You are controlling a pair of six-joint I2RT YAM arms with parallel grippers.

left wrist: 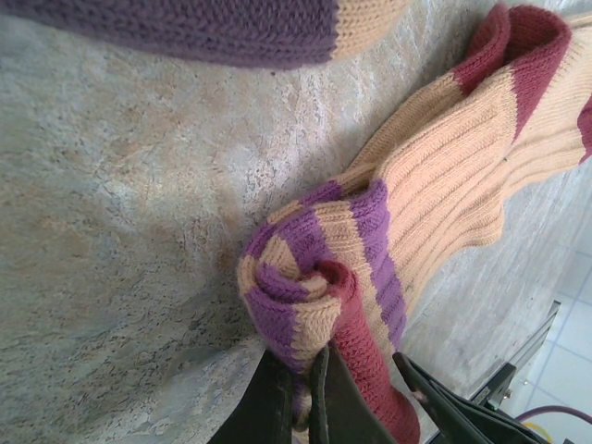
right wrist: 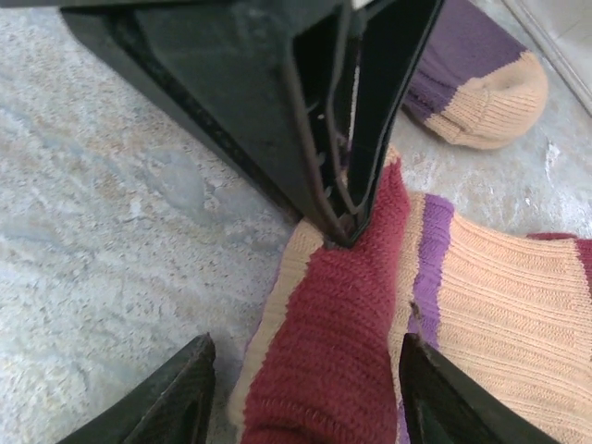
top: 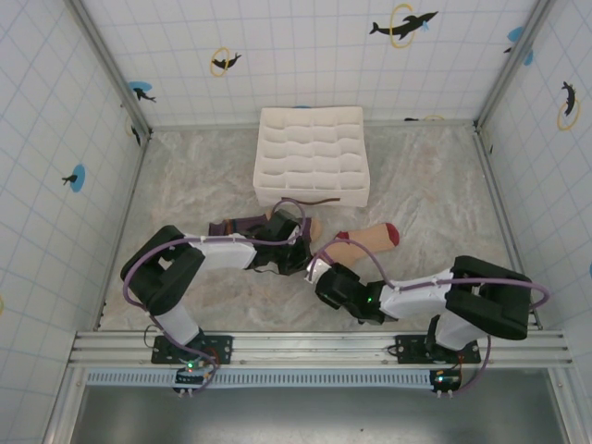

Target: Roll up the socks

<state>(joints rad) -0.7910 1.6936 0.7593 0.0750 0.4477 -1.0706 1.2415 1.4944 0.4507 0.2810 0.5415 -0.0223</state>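
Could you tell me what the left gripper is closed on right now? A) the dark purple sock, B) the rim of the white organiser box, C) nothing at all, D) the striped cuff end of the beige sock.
D: the left wrist view shows the left gripper pinched shut on the curled striped cuff of the beige sock; the dark purple sock lies apart.

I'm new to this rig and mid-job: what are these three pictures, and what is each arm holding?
Two robot arms work on a table. One picture looks down from above; the other two come from cameras on each wrist. The left gripper is shut on the rolled cuff of the beige sock. The right gripper is open, its fingers either side of that cuff. The purple sock lies nearby, beside a white box.
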